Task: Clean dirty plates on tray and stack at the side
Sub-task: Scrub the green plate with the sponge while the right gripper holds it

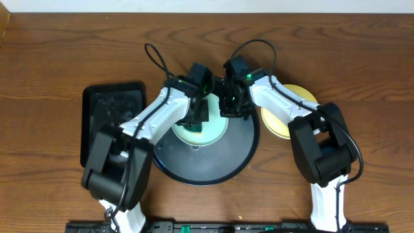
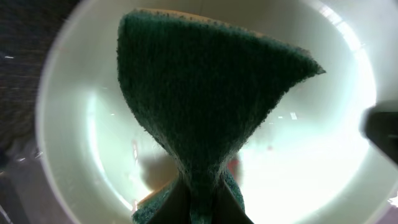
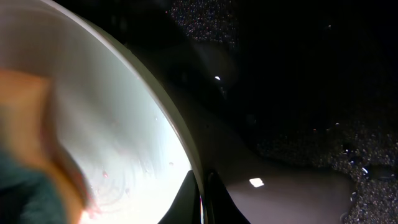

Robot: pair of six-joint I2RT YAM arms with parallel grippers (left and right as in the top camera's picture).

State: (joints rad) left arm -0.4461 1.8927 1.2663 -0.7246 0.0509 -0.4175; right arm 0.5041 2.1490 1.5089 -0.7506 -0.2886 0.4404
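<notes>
1. The tray (image 1: 207,167): large, round, glossy black with a raised rim, lying flat mid-table (image 1: 52,58).
2. The mint plate (image 1: 215,134): small, round and pale, lying on the tray's far half. Its shiny inside shows a few reddish specks.
3. The yellow plate (image 1: 299,96): pale, off the tray, on the table just beside the tray's right edge, partly hidden.

Robot lab bench: wooden table (image 1: 52,58), two robot arms (image 1: 152,116).

No legible text or markings anywhere.
</notes>
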